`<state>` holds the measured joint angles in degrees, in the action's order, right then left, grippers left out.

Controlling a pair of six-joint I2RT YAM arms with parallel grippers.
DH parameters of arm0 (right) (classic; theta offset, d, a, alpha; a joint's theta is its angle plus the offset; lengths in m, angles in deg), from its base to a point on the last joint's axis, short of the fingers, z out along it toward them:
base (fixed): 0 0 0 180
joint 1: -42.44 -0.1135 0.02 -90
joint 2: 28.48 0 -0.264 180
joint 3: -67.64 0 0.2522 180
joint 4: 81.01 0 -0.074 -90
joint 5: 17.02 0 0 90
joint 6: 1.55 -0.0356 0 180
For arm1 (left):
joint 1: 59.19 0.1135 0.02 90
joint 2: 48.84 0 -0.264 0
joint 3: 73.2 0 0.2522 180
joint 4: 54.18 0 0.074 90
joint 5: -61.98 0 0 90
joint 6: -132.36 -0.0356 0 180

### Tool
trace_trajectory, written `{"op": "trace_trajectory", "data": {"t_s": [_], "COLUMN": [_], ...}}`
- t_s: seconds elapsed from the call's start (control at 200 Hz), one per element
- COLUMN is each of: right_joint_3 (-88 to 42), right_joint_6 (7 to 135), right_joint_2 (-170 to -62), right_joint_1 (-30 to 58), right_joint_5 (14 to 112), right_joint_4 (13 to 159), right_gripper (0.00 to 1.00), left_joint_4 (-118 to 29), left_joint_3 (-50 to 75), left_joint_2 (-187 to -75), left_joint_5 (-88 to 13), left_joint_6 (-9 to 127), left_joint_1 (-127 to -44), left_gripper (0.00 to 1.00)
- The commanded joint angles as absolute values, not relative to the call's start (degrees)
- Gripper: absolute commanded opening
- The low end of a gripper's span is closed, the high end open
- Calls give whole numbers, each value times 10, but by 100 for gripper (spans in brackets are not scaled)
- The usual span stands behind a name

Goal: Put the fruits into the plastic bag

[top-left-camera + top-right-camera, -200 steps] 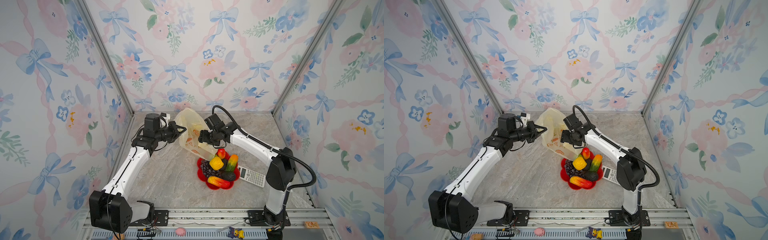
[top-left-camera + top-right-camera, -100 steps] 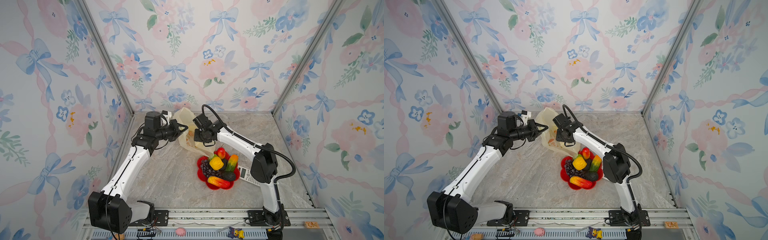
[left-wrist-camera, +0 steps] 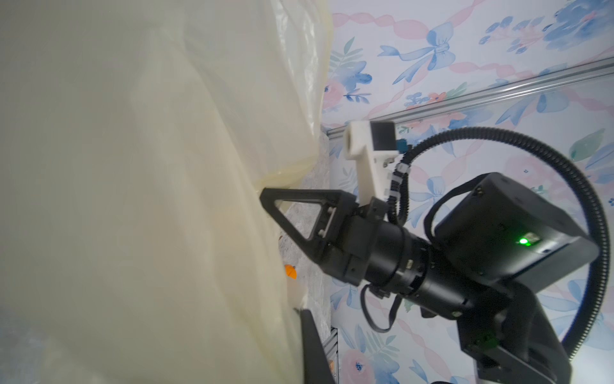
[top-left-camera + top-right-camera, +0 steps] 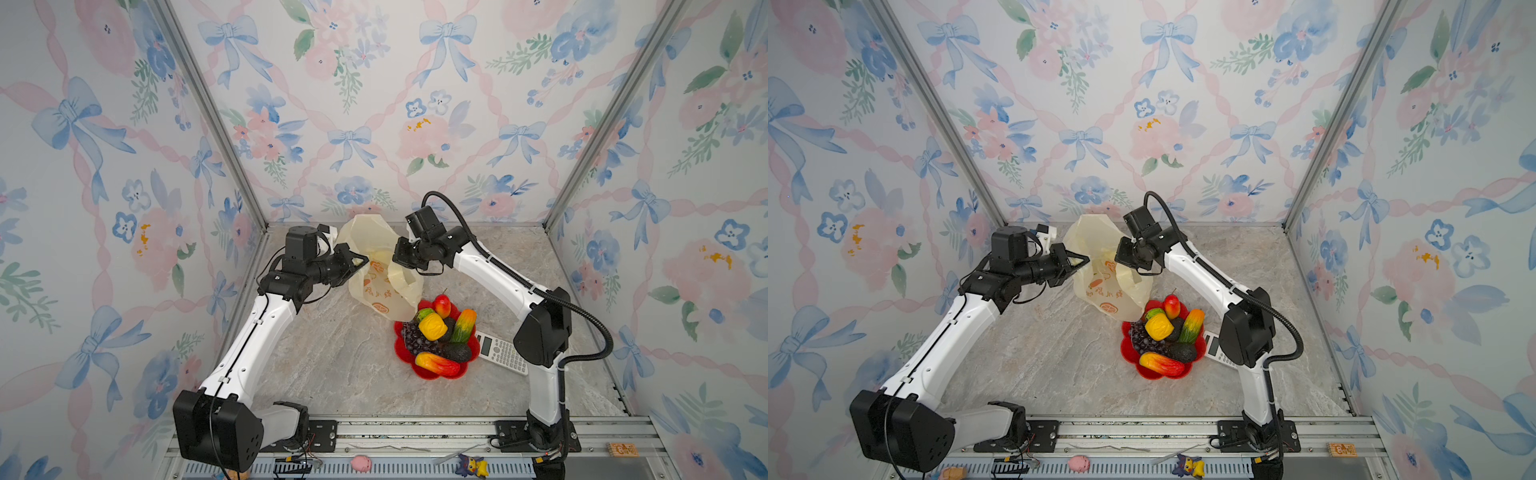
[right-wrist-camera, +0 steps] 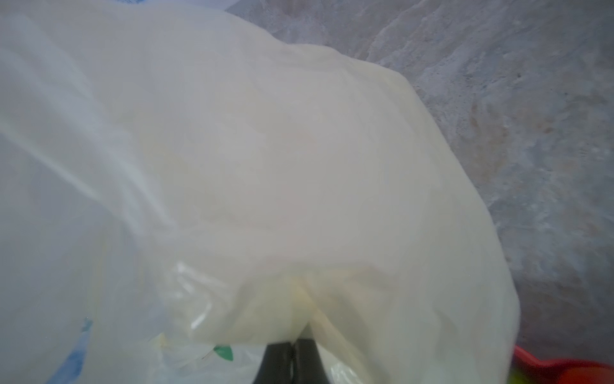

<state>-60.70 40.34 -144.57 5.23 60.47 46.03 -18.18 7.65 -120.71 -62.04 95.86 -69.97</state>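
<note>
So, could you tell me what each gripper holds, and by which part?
Both pinch the plastic bag: left gripper its left side, right gripper its right side.

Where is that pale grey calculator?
In a top view, the pale grey calculator lies on the table, just right of the red flower-shaped plastic dish.

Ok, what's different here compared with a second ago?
The right tool was open beside the plastic bag; it shifted slightly toward the back wall and closed on the bag's edge. Unchanged: the left tool stays shut on the bag's other side, and the fruits all remain in the red dish.
</note>
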Motion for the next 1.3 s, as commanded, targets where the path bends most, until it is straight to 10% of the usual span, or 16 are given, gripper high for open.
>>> {"op": "trace_trajectory", "data": {"t_s": [0.0,0.26,0.52,0.81,0.97,1.295], "right_joint_3": [-598,-446,-329,-424,-561,-991], "right_joint_6": [353,225,296,458,516,550], "right_joint_2": [-1411,-1342,-1279,-1256,-1281,-1501], "right_joint_1": [68,103,166,171,136,-25], "right_joint_5": [447,255,298,443,597,804], "right_joint_4": [528,698,591,336,162,-133], "right_gripper": [0,0,0,52,100,96], "left_joint_4": [-97,27,77,75,76,76], "left_joint_3": [97,168,281,287,283,282], "left_joint_2": [-1187,-1176,-1187,-1203,-1200,-1202], "left_joint_5": [-561,-407,-299,-332,-345,-359], "left_joint_6": [877,766,718,717,714,726], "left_joint_1": [-691,-688,-721,-746,-746,-763], "left_gripper": [0,0,0,0,0,0]}}
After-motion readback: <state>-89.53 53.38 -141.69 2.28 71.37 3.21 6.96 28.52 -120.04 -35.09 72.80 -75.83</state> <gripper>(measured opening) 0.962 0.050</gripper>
